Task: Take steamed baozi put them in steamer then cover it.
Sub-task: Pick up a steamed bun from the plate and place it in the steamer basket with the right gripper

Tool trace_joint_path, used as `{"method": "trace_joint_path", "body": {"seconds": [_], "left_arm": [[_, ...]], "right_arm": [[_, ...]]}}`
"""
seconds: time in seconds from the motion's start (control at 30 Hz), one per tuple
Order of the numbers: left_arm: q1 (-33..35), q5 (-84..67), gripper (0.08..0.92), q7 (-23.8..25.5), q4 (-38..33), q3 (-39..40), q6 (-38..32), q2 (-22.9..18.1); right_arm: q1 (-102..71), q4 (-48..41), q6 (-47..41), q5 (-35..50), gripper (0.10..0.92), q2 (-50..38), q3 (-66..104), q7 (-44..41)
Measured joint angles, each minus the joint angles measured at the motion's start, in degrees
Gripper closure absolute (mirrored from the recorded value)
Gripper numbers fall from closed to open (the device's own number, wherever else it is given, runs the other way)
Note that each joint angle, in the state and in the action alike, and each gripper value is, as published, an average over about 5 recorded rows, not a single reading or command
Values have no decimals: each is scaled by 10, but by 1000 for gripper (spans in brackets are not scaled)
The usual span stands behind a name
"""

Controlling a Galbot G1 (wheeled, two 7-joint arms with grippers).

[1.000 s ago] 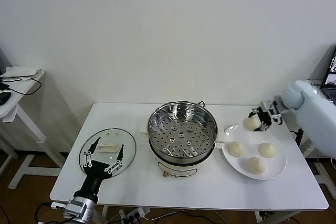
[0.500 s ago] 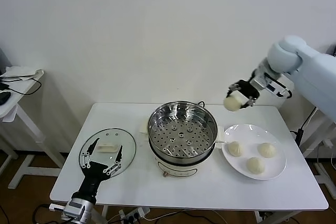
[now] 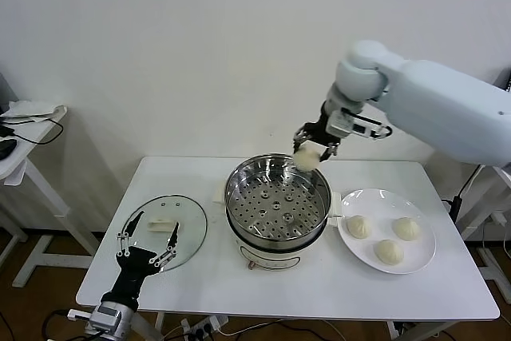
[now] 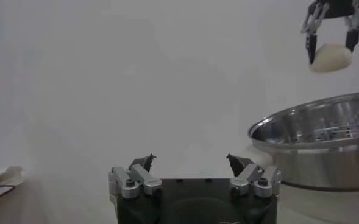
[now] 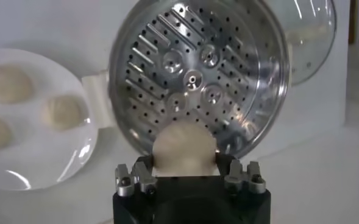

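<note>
Head view: right hand pinches a soft, light bun by its sides above the steamer near the desk's back edge.

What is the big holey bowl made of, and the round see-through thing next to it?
The steamer looks like shiny stainless steel: it mirrors light and its floor is punched with holes. The lid looks like clear glass, since the table shows through it, with a white handle that may be plastic.
</note>
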Motion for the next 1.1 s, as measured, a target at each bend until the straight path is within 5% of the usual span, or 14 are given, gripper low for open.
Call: {"method": "trace_joint_path", "body": {"seconds": [1.1], "left_arm": [[2,-2,177,3,17,-10,-13,3]], "right_arm": [[-118,-167,57,-97,347,117,53,36]]}}
